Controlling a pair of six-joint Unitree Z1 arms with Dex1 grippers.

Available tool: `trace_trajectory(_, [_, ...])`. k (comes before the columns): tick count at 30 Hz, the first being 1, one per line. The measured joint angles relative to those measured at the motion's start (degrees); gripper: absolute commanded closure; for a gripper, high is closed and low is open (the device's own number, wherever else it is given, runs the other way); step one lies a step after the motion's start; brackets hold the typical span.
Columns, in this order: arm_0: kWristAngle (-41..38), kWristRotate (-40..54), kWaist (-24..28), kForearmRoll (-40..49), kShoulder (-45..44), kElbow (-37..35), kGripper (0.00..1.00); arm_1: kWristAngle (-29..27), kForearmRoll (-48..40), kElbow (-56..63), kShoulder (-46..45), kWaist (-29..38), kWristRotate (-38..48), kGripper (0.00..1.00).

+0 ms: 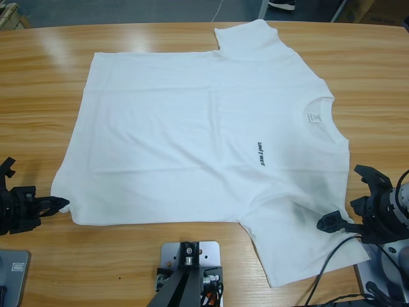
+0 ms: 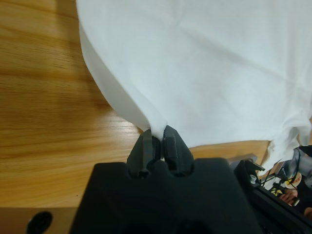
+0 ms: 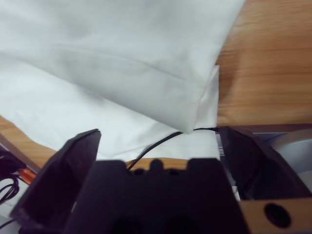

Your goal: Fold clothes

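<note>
A white T-shirt (image 1: 198, 141) lies spread flat on the wooden counter (image 1: 38, 70), chest side up, covering most of the middle of it. Its round collar (image 1: 319, 121) points toward the right end of the counter and its hem toward the left end. One sleeve (image 1: 246, 39) reaches the far edge of the counter; the other sleeve (image 1: 291, 246) reaches toward the near edge. Small dark lettering (image 1: 261, 154) sits on the chest, and a neck label (image 1: 313, 118) shows inside the collar.

The left pincer (image 1: 56, 204) is at the near left corner of the shirt's hem. In the left wrist view its two black jaws stand clenched together on the edge of the white cloth, the left pincer (image 2: 157, 137) grasping the T-shirt (image 2: 204, 63) right at that corner, with the fabric rising slightly from the counter (image 2: 48, 107) at the pinch.

The right pincer (image 1: 345, 198) is near the right end of the counter, just beside the near sleeve and shoulder. Its jaws are spread wide apart, released, with nothing between them. In the right wrist view the right pincer (image 3: 158, 146) faces the sleeve's hemmed edge (image 3: 195, 105), folded cloth of the T-shirt (image 3: 97, 48) lying ahead of the open jaws, and a thin black cable (image 3: 161, 141) runs across the cloth close to the pincer's body.
</note>
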Motion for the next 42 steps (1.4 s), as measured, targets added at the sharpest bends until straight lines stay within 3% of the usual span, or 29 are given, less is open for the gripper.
trace_trajectory(11, [0.0,0.0,0.0,0.03,-2.76,0.02,1.0,-0.9,-1.69,2.9,-6.89,-0.69,1.3,0.0])
trace_trajectory(31, [0.0,1.67,1.13,0.03,-1.63,-0.74,1.0,1.87,-2.89,-0.11,-3.19,-1.78,-5.04,0.0])
trace_trajectory(34, [0.0,2.99,4.07,0.03,-1.63,-1.17,1.0,1.87,-2.84,-0.34,-3.19,-2.05,-5.25,0.0])
trace_trajectory(42, [-3.6,13.32,17.73,0.04,1.87,-6.0,1.0,1.87,-2.7,-0.37,-3.19,-2.2,-5.61,0.0])
